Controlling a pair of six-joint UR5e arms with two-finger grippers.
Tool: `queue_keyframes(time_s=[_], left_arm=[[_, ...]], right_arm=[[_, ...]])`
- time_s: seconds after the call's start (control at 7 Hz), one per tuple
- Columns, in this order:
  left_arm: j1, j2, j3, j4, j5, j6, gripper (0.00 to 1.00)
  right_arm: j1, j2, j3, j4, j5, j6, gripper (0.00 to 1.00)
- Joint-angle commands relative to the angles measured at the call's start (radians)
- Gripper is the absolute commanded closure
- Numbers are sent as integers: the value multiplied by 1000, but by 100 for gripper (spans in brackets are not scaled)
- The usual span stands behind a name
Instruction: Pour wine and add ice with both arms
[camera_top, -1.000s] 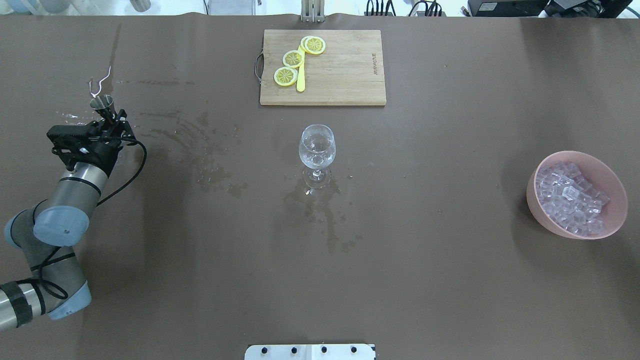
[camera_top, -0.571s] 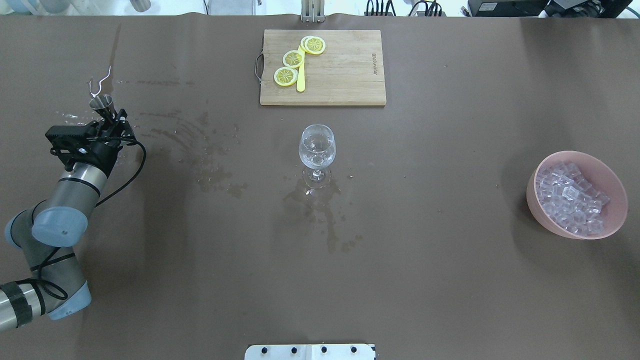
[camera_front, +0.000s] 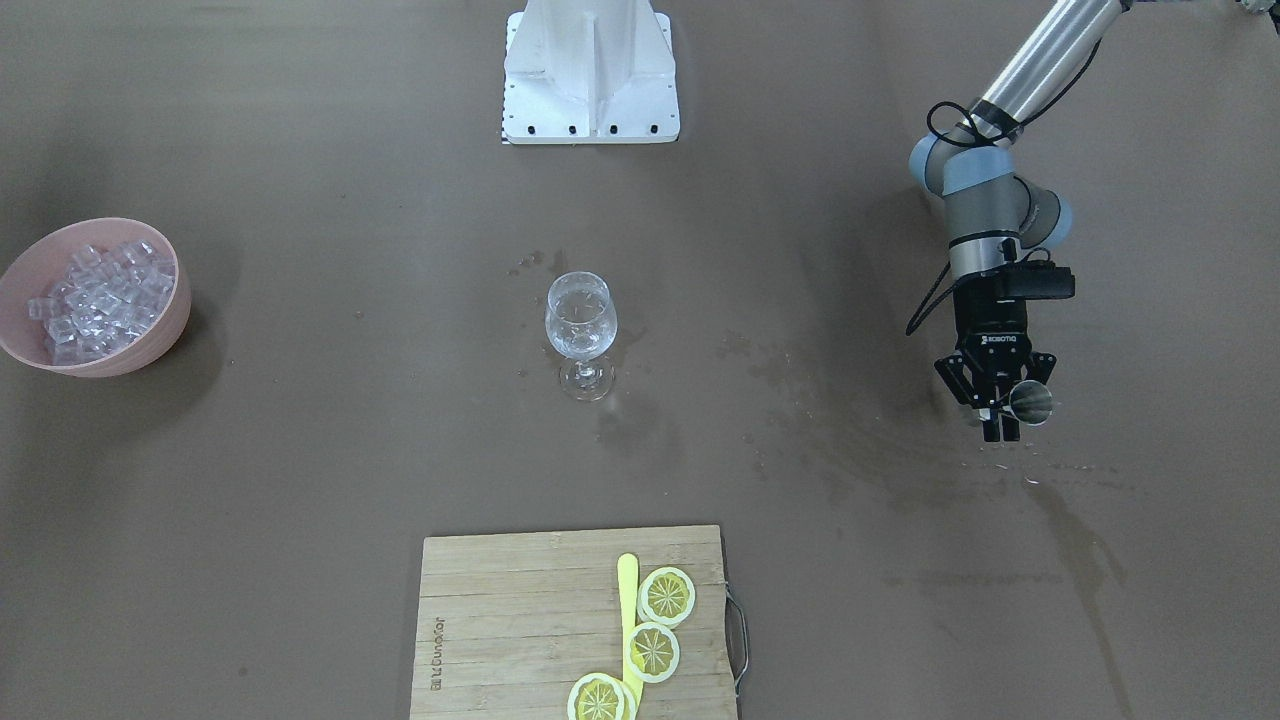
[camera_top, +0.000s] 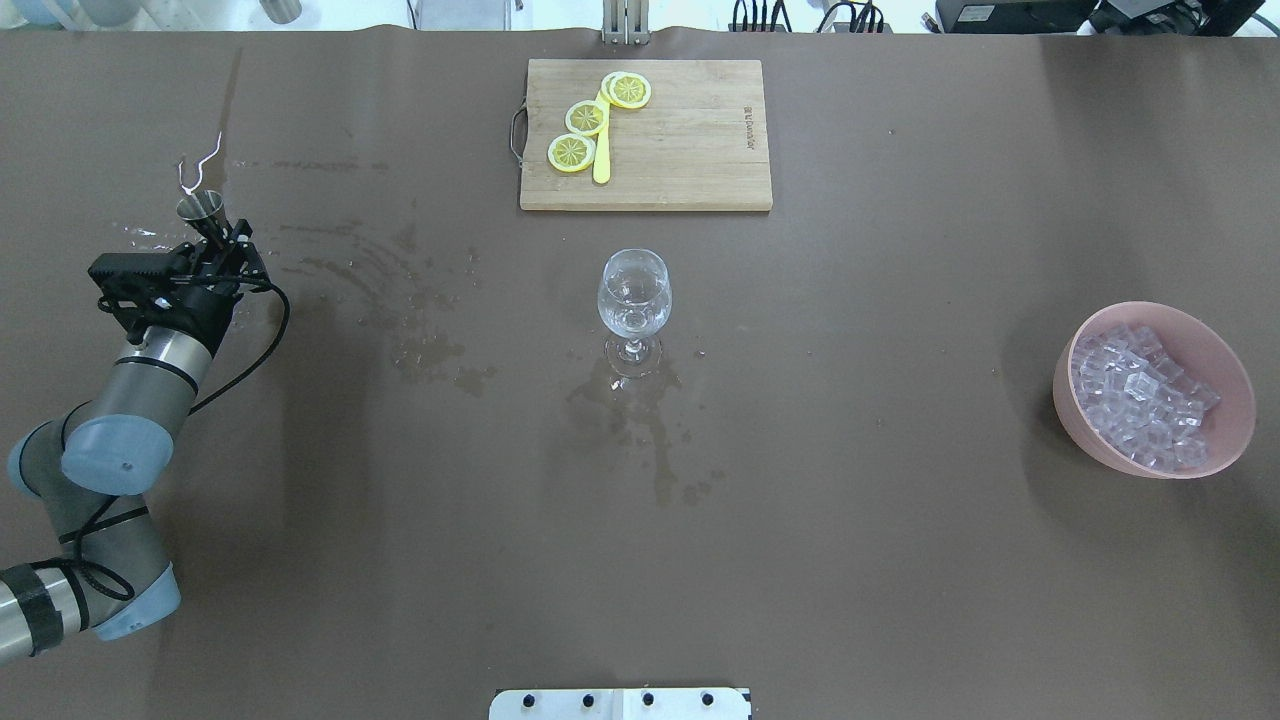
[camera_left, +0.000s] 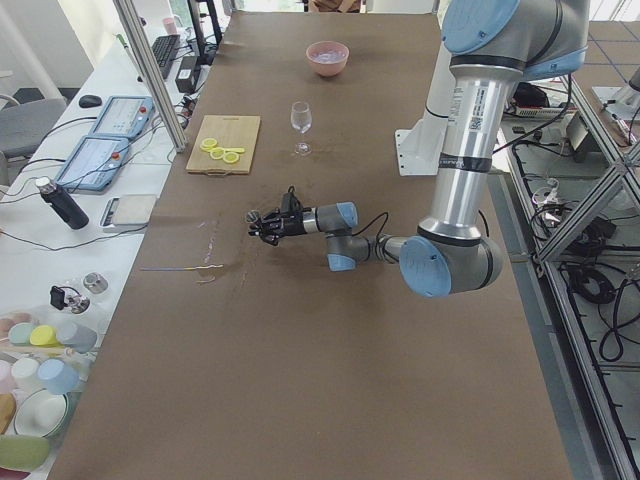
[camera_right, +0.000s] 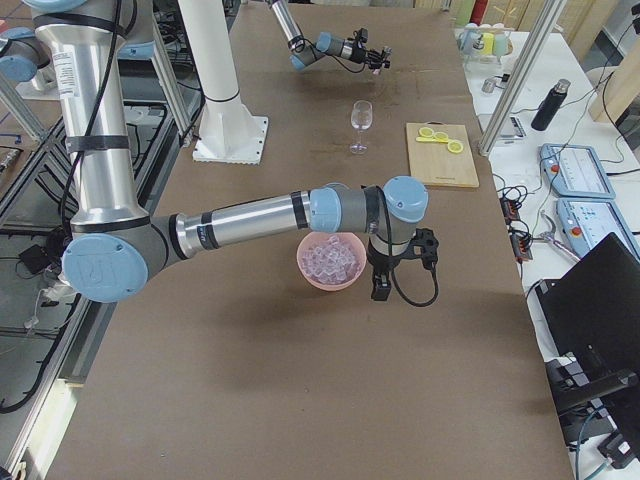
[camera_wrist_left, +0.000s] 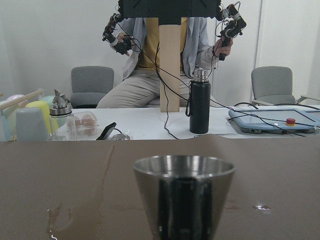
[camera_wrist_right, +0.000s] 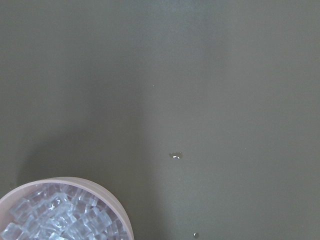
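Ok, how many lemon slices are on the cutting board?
4, probably, on the cutting board: lemon slices in a diagonal row of three, the farthest overlapping a mostly hidden fourth.

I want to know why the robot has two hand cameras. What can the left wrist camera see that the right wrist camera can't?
Only the left wrist view: a shiny metal cup up close, and beyond the table a seated person and a black bottle. Only the right wrist view: a pink bowl of ice. Both: the brown table, with wet spots.
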Motion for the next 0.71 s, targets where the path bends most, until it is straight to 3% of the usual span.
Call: queue_keyframes(time_s=[0.0,0.57], left_arm=[[3,-1,7,0,2,-5,81],[3,-1,12,-1,2,-7,73]], right_arm=[[0,0,0,0,-1,0,0],[0,0,-2,0,-1,0,0]])
